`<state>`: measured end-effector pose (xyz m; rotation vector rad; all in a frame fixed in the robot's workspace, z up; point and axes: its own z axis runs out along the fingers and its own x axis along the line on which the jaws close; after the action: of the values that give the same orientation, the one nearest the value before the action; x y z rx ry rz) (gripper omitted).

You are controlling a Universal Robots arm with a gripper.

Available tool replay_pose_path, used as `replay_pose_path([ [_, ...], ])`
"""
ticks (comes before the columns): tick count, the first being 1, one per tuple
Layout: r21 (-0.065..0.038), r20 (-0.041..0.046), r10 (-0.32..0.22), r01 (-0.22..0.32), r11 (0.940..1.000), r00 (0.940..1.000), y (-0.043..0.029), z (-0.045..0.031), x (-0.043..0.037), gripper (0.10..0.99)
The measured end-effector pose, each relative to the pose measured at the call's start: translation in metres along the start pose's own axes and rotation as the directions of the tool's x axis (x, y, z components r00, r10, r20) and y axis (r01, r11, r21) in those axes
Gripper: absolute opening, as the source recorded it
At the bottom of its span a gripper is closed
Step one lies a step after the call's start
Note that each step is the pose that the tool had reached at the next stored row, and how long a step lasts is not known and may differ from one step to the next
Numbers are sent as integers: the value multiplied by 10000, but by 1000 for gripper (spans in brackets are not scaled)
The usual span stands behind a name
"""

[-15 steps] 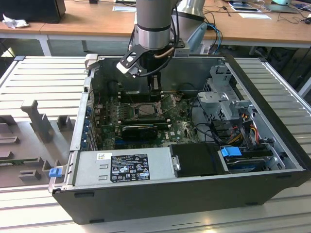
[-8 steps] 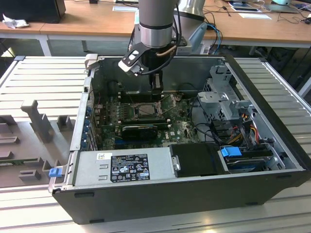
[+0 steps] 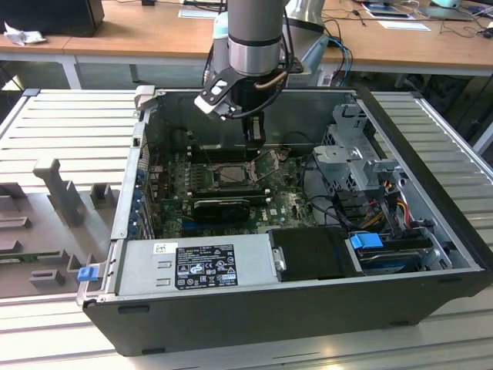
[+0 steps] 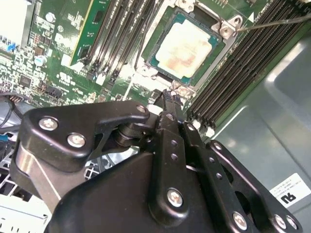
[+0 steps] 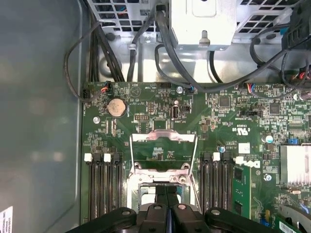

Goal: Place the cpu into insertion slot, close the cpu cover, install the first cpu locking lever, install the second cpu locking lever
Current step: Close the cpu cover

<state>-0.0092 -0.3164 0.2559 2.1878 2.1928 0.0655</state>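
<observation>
The black claw (image 4: 170, 94), fingers pressed together probably to act as one narrow tip, is hanging beside the square dark insertion slot (image 4: 226, 29). There the pale silver-grey square cpu (image 4: 187, 46) is already lying, under the open thin grey metal cpu cover (image 5: 164, 137).

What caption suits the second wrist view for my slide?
Black pincer beside the square dark socket holding the pale silver-topped square chip.
</observation>
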Motion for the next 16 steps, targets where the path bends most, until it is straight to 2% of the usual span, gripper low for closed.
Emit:
replay_pose_path([
  [4, -1, -2, 0, 0, 10000, 10000, 6, -30, 0, 106],
  [16, -1, -3, -1, 1, 10000, 10000, 79, -29, 0, 106],
])
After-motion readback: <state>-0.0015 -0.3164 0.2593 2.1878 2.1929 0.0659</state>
